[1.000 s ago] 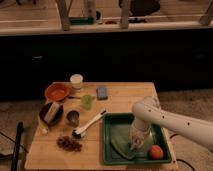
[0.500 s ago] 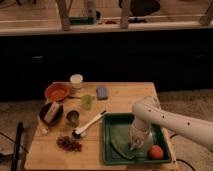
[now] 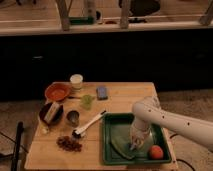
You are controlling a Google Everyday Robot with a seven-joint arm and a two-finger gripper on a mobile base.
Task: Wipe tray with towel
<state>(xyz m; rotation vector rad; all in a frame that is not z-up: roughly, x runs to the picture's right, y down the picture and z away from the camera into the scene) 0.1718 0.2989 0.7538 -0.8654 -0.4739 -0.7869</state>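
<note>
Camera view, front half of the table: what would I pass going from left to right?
Brown snack pile → white-handled brush → green tray's left rim → towel in the tray → claw, down over the towel's right end → orange ball.

Robot lab: wooden table (image 3: 125, 98), jaws over tray (image 3: 105, 142).

Dim, warm light fell from above. The desk (image 3: 125, 97) was evenly lit, with darkness beyond its far edge. The pincer (image 3: 133, 145), low in the tray (image 3: 105, 142) near its middle, sat shaded beneath the bright arm (image 3: 170, 122).
</note>
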